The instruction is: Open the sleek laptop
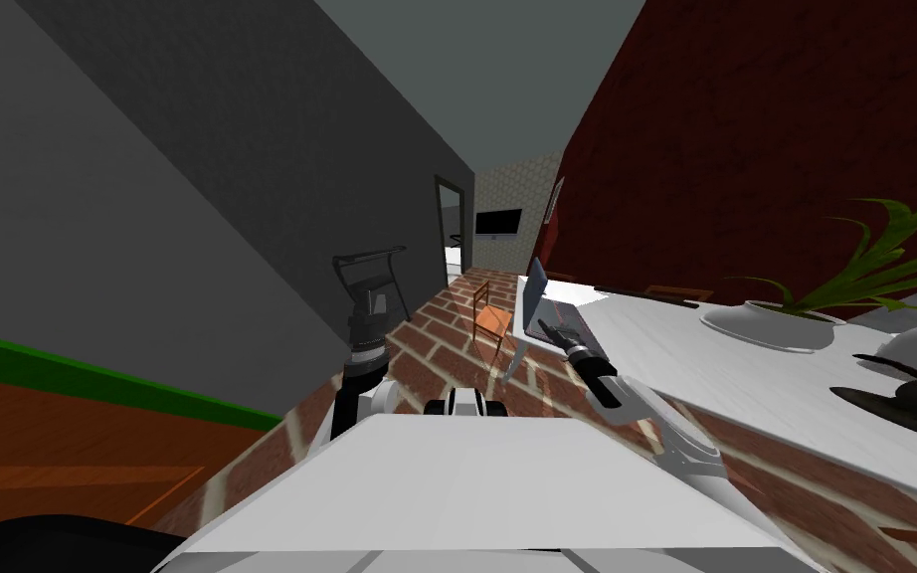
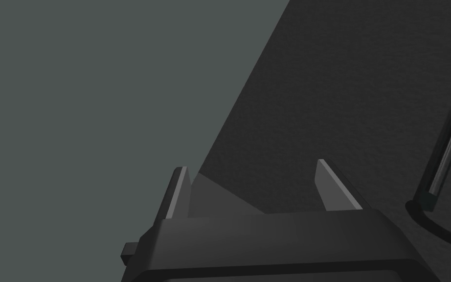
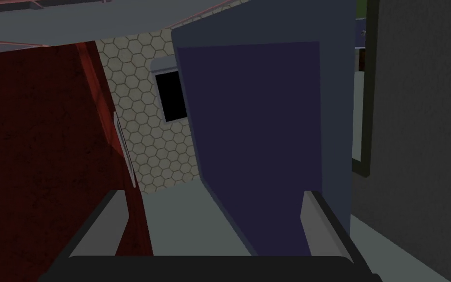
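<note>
Thin, flat-lidded laptop [image 3: 259, 137] (dark blue)

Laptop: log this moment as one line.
laptop: lid raised, on white table | right gripper: jaws open, facing screen | left gripper: jaws open, away from table

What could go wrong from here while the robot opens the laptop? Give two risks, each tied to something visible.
1. The laptop sits by the end of the white table, so a push on its lid may slide it off toward the orange-brown chair.
2. The open right gripper is close to the raised dark blue screen. One thin finger could scrape it or force the hinge too far.
</note>
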Available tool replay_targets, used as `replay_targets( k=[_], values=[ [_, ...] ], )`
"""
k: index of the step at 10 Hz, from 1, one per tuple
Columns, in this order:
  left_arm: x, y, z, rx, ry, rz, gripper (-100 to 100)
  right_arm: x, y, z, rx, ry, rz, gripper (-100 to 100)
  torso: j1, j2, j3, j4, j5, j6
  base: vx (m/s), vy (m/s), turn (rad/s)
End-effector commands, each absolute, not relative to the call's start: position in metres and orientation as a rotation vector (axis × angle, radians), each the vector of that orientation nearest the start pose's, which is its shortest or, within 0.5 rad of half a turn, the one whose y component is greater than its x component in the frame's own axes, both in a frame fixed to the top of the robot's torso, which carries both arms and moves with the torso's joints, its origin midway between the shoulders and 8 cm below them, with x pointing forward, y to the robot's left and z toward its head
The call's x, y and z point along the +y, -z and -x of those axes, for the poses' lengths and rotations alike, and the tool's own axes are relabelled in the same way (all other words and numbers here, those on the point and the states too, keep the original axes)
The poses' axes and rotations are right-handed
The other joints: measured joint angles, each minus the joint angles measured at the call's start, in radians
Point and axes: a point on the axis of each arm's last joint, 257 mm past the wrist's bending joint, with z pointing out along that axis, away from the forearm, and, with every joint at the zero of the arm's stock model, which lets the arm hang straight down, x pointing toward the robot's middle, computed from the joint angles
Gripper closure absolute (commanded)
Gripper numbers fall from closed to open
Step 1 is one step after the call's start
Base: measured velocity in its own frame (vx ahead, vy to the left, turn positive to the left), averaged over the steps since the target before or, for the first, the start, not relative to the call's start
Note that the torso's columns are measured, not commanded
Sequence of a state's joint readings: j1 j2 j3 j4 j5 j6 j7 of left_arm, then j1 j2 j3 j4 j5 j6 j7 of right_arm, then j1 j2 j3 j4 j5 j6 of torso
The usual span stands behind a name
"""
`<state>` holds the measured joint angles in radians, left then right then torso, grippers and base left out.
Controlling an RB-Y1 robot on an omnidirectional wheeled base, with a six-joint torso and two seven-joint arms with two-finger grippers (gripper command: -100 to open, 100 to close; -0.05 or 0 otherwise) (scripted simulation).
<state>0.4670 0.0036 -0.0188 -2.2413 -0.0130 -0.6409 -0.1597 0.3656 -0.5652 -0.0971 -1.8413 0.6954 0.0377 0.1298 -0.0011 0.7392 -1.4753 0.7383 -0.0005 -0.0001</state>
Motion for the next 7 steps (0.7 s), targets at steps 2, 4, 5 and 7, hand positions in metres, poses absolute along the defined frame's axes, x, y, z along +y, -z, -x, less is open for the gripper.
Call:
replay_targets(
  k=[2, 4, 5, 7],
  values=[
    [0.264, -0.043, -0.329, 0.561, 1.203, 0.489, 0, -0.504, 0.211, -0.44, 1.684, 0.252, -0.139, -100, 0.004, -0.001, -0.001, 0.0, 0.002, 0.0, -0.012, 0.198, 0.093],
    [0.264, -0.043, -0.329, 0.561, 1.202, 0.489, 0, -0.504, 0.211, -0.44, 1.685, 0.253, -0.14, -100, -0.001, -0.001, -0.001, 0.0, 0.0, 0.0, -0.006, 0.098, 0.011],
    [0.264, -0.043, -0.329, 0.561, 1.202, 0.489, 0, -0.524, 0.208, -0.439, 1.691, 0.329, -0.123, -100, -0.005, -0.002, -0.001, 0.0, -0.001, 0.0, -0.013, 0.067, 0.075],
    [0.264, -0.043, -0.329, 0.561, 1.202, 0.489, 0, -0.544, 0.204, -0.438, 1.695, 0.403, -0.107, -100, 0.0, -0.001, -0.001, 0.0, 0.0, 0.0, -0.006, 0.082, 0.056]
  ],
)
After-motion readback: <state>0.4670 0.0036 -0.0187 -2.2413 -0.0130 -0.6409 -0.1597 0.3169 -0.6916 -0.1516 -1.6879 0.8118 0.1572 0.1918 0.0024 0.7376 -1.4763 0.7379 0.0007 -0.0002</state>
